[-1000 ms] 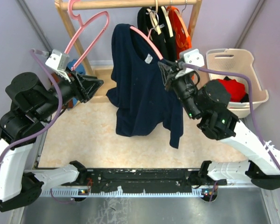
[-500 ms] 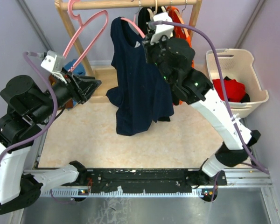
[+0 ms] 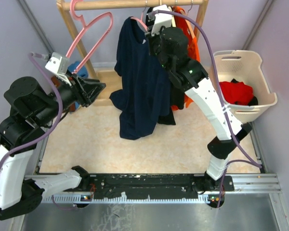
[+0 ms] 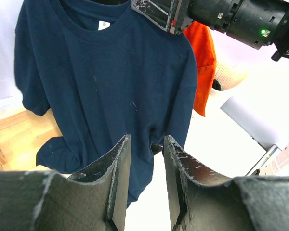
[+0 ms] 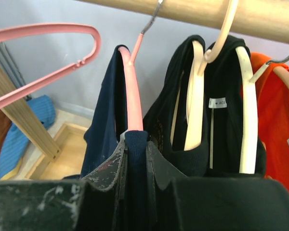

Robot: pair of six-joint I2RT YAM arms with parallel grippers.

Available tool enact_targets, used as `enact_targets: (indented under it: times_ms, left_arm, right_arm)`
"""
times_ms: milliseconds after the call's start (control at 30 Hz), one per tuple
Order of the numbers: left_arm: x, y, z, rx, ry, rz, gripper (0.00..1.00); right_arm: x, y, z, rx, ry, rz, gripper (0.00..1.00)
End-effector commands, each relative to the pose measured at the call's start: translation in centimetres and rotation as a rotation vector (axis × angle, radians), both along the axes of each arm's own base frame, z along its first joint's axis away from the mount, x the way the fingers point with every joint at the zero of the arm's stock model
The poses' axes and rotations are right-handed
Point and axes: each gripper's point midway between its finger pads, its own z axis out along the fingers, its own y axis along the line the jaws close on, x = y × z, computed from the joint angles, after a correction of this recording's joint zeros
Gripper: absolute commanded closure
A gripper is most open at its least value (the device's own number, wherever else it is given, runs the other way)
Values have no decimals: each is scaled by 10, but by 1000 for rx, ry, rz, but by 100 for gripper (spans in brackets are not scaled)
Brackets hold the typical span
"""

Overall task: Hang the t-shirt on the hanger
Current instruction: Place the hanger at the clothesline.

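- My right gripper (image 5: 135, 140) is clamped on 1 arm of the hanger (image 5: 132, 86), the t-shirt (image 3: 139, 82) draped over it, top centre;
- its hook (image 5: 151, 20) points up at the rail (image 5: 197, 12), just above me — seated or not, I cannot tell;
- my left gripper (image 4: 143, 163) is slightly open, empty, well to the left.

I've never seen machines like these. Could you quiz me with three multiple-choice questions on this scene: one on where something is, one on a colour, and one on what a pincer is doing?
1. Where is the red cloth?
A) on the rail
B) in the pale basket
C) in a pincer

2. What colour is the hanger inside the navy t-shirt?
A) green
B) black
C) pink

3. How is the left pincer?
A) open, holding nothing
B) shut on a sleeve
C) shut on a hanger

Answers:
1 B: the red cloth lies heaped inside the basket at the right.
2 C: a pink arm runs up out of the shirt's neck in the right wrist view.
3 A: its fingers stand apart with nothing between them.
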Motion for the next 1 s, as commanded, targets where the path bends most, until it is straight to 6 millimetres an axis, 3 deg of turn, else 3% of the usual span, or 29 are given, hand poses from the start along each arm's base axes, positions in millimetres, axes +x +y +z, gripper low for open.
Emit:
enact_targets:
  times_ms: [0, 267, 400, 500, 567, 633, 800, 967]
  left_arm:
    - [3, -2, 2, -12, -9, -1, 61]
    - [11, -6, -6, 1, 8, 13, 61]
    - [28, -6, -31, 38, 55, 69, 61]
    - [45, -9, -63, 69, 94, 113, 61]
    - [57, -9, -84, 78, 104, 154, 61]
    - [66, -9, -104, 81, 114, 186, 61]
    - [91, -10, -153, 88, 140, 271, 61]
    - [117, -14, -211, 126, 126, 329, 59]
  right_arm:
    - [0, -18, 46, 130, -101, -10, 100]
    - [-1, -17, 30, 114, -58, 5, 99]
    - [-11, -21, 31, 108, -44, 27, 50]
    - [-21, -23, 35, 117, -40, 55, 36]
    - [-40, -33, 53, 149, -62, 84, 21]
    - [-51, -34, 58, 157, -61, 120, 7]
    - [-93, -58, 76, 234, -52, 166, 1]
    - [-152, -88, 81, 336, -28, 243, 1]
